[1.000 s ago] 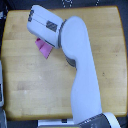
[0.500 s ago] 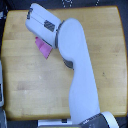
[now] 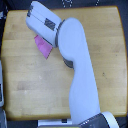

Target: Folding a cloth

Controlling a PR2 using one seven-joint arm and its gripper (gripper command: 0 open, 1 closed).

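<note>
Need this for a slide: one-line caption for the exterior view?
White robot arm reaching across a wooden table, covering most of a pink cloth.

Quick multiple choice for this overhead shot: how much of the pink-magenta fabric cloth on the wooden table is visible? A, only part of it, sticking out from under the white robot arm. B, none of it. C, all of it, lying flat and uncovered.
A: only a pointed part of the pink-magenta fabric cloth shows on the wooden table, the rest being hidden beneath the white robot arm.
</note>
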